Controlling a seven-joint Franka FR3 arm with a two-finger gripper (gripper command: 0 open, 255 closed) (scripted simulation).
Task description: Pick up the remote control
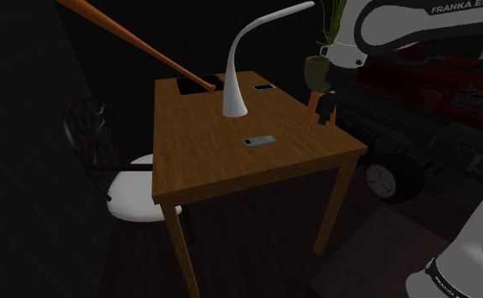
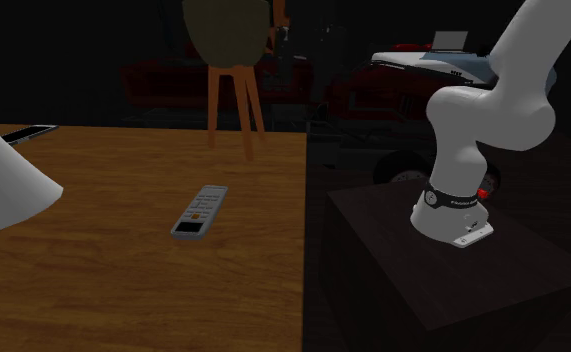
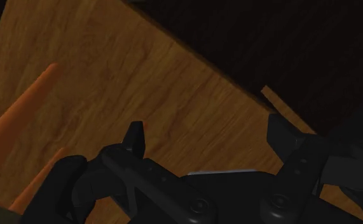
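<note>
The remote control [image 1: 259, 140] is a slim grey bar with small orange buttons [image 2: 200, 211], lying flat on the wooden table [image 1: 205, 161] in front of the white lamp's base. My gripper [image 3: 208, 135] is open, its two black fingers standing apart with nothing between them. It hovers above the table's edge nearest the arm, and the remote is off to one side of it. In the shoulder view the dark hand [image 1: 332, 87] hangs under the white wrist by the table's right edge, beside a pot on orange legs [image 1: 315, 68].
A white gooseneck lamp [image 1: 235, 102] stands mid-table. A dark phone [image 1: 263, 87] and a black item [image 1: 199, 84] lie at the far edge. A long orange pole [image 1: 129, 38] slants over the far left corner. A white-seated chair [image 1: 134, 195] stands left. Vehicles [image 2: 423, 70] sit behind.
</note>
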